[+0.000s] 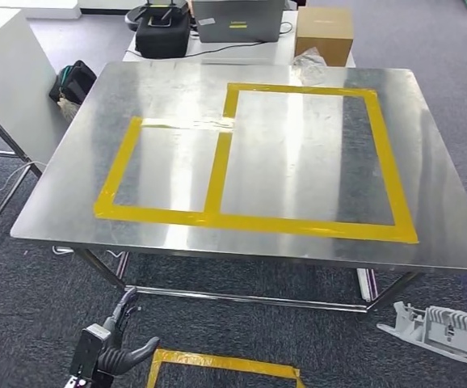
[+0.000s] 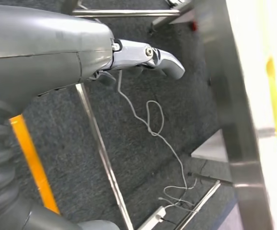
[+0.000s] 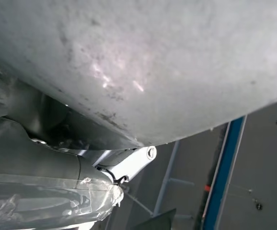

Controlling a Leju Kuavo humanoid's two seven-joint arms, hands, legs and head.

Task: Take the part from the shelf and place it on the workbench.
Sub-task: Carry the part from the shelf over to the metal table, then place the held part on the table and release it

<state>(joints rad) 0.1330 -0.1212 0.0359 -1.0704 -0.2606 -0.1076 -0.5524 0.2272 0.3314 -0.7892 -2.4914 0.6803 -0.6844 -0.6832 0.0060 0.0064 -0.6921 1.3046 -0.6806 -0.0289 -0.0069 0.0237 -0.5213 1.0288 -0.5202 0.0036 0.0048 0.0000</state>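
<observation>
Spanning 1 workbench [image 1: 444,210], 2 taped rectangles [image 1: 317,226]; 1 part [image 1: 441,331] low.

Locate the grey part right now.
In the head view the grey part is low on the right, below the workbench edge and beside its leg; the right wrist view shows the right robot hand holding it.

Steel workbench [image 1: 267,242] on grey carpet [image 1: 30,267] — yellow tape rectangles [image 1: 219,166] on top.

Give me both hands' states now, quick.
Left hand: open, holding nothing.
Right hand: holding the grey part.
</observation>
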